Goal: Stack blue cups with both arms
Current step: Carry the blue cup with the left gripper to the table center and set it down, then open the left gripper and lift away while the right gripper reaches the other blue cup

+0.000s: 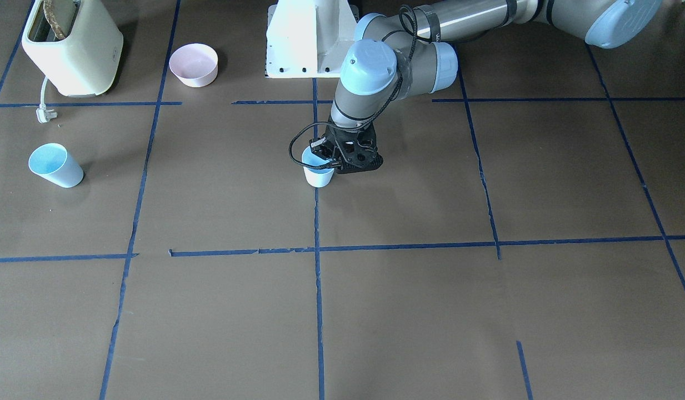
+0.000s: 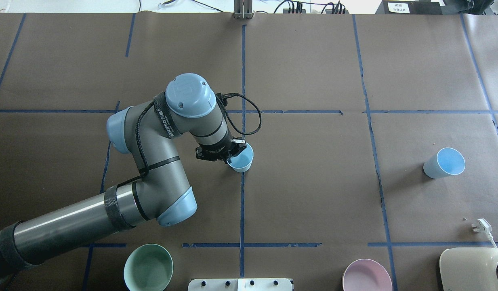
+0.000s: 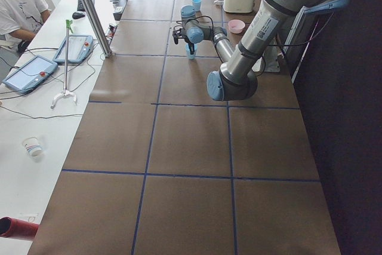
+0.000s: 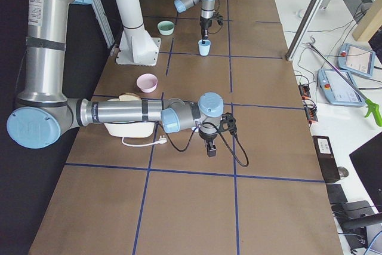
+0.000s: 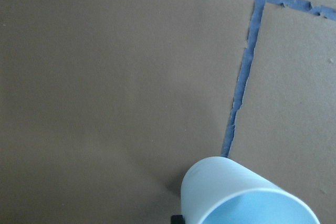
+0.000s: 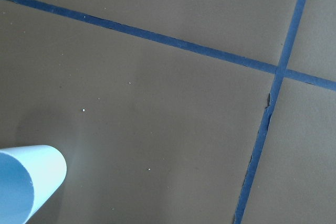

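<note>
Cup [image 2: 242,161] sits upright just under the left gripper [image 2: 234,153], its base at a tape line [image 2: 242,202] on the table [image 2: 313,182]. The gripper points down with its fingers at the cup's rim. One black fingertip [image 5: 176,217] lies against the outer wall, but whether the jaws clamp it cannot be told. Second cup [image 2: 443,163] stands well to that gripper's right; its rim shows at the lower left corner of the right wrist view. Right gripper [image 4: 210,149] points down above the table, its fingers seen only in the side view, so whether its jaws are open or closed cannot be told. Green bowl [image 2: 148,267] lies behind the left gripper, pink bowl [image 2: 366,276] and toaster [image 2: 473,268] behind and right.
</note>
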`<state>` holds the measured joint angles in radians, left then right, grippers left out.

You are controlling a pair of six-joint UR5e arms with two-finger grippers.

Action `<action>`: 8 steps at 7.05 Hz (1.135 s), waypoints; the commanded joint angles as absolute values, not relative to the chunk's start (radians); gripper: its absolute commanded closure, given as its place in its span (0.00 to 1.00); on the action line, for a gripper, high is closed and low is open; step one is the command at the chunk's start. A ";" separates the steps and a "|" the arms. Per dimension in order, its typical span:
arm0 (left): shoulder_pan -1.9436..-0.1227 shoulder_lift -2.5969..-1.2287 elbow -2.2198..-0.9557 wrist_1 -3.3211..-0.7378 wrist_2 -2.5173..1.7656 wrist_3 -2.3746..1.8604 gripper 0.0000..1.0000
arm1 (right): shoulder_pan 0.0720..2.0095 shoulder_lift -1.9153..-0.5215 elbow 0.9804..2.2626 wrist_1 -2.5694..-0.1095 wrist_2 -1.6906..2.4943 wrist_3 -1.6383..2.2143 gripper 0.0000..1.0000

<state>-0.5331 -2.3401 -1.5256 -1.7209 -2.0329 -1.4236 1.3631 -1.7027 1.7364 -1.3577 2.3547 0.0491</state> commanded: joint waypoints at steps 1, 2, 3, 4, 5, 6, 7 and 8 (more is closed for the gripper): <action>-0.531 -2.342 -1.516 -1.740 -2.033 -1.424 0.91 | 1.361 -1.703 1.736 -1.358 2.355 0.049 0.00; -0.531 -2.342 -1.514 -1.740 -2.033 -1.424 0.71 | 1.361 -1.703 1.736 -1.358 2.355 0.048 0.00; -0.532 -2.342 -1.516 -1.741 -2.033 -1.424 0.15 | 1.359 -1.703 1.736 -1.358 2.356 0.048 0.00; -0.535 -2.339 -1.529 -1.764 -2.033 -1.428 0.00 | 1.352 -1.701 1.738 -1.358 2.361 0.052 0.00; -0.561 -2.329 -1.579 -1.764 -2.029 -1.433 0.00 | 1.348 -1.701 1.749 -1.358 2.382 0.086 0.00; -0.599 -2.282 -1.659 -1.763 -2.032 -1.434 0.00 | 1.286 -1.700 1.817 -1.355 2.379 0.335 0.00; -0.635 -2.232 -1.728 -1.761 -2.037 -1.434 0.00 | 1.223 -1.700 1.871 -1.330 2.352 0.539 0.00; -0.659 -2.218 -1.744 -1.759 -2.037 -1.434 0.00 | 1.183 -1.721 1.861 -1.216 2.336 0.669 0.01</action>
<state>-0.6242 -2.2506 -1.6986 -1.7611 -2.0353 -1.4339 1.2424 -1.7046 1.8427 -1.3129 2.3570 0.4709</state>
